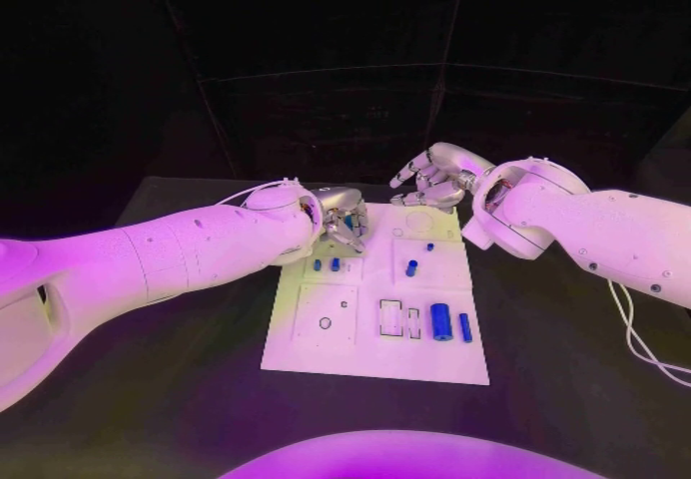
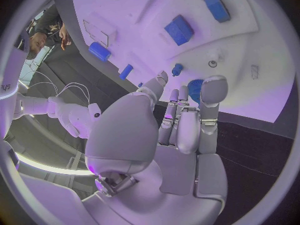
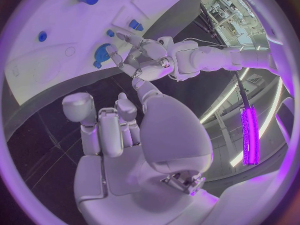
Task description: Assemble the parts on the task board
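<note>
The white task board (image 1: 374, 344) lies in the middle of the black table. Small blue parts stand near its middle (image 1: 412, 267) and two blue cylinders (image 1: 440, 321) lie near its front right. My left hand (image 1: 342, 216) hovers over the board's far left corner, fingers curled and pointing down. A round blue part (image 2: 195, 89) sits on the board (image 2: 262, 60) right at its fingertips (image 2: 212, 91); I cannot tell if they touch it. The same round part (image 3: 100, 55) appears beside the left hand (image 3: 140, 57). My right hand (image 1: 432, 180) floats past the board's far edge, fingers apart, holding nothing.
Two short blue pegs (image 1: 326, 264) stand on the board's left half, under the left forearm's edge. Rectangular recesses (image 1: 391, 316) lie near the board's front. A white cable (image 1: 634, 329) hangs from the right arm over the table at the right.
</note>
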